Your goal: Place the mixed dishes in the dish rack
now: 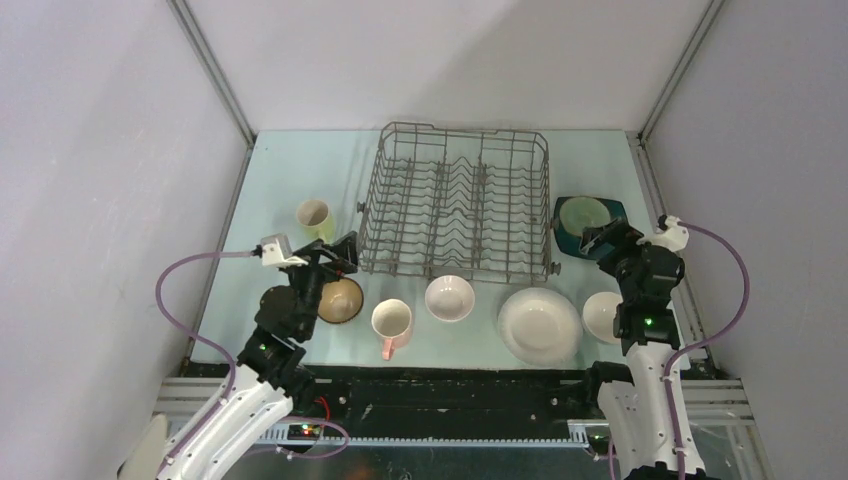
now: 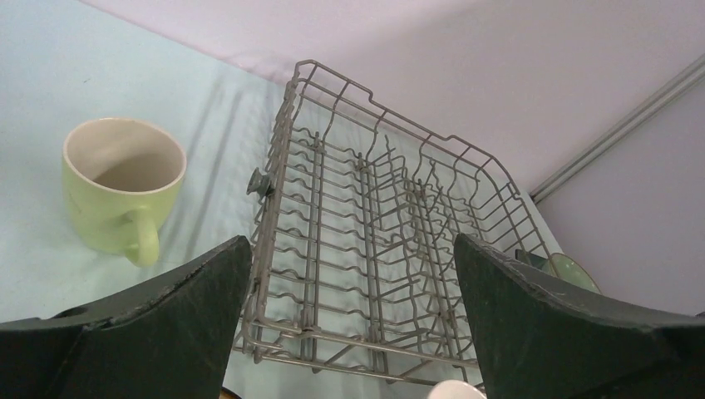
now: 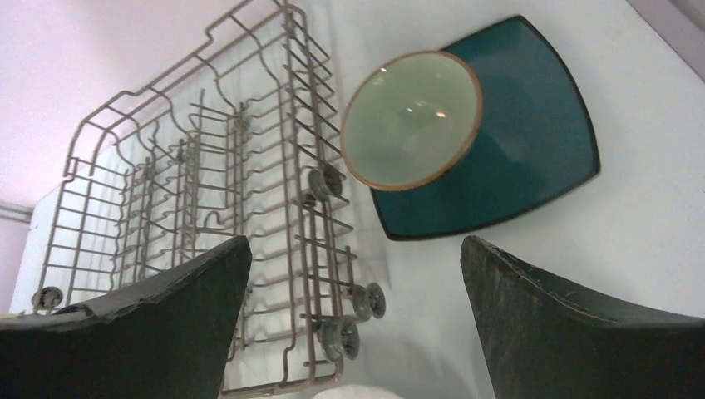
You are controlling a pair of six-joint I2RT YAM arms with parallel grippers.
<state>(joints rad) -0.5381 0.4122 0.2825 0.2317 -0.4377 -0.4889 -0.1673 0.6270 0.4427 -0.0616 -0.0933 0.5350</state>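
Observation:
The empty grey wire dish rack [image 1: 463,128] stands at the table's middle back. Left of it is an upright yellow-green mug [image 1: 314,216]. Along the front lie a brown bowl [image 1: 340,300], a pink mug [image 1: 392,323], a white bowl [image 1: 449,298], a white plate [image 1: 540,325] and another white bowl [image 1: 603,316]. A pale green bowl [image 1: 583,213] sits on the teal plate [image 1: 565,243] right of the rack. My left gripper [image 1: 340,250] hovers open above the brown bowl. My right gripper [image 1: 605,240] hangs open near the teal plate. Neither holds anything.
In the left wrist view the open left gripper [image 2: 351,249] faces the rack [image 2: 263,183], with the mug [image 2: 125,191] to the left. In the right wrist view the right gripper [image 3: 356,243] looks at the rack's wheels [image 3: 326,181], the green bowl [image 3: 411,116] and the teal plate [image 3: 532,141]. Grey walls enclose the table.

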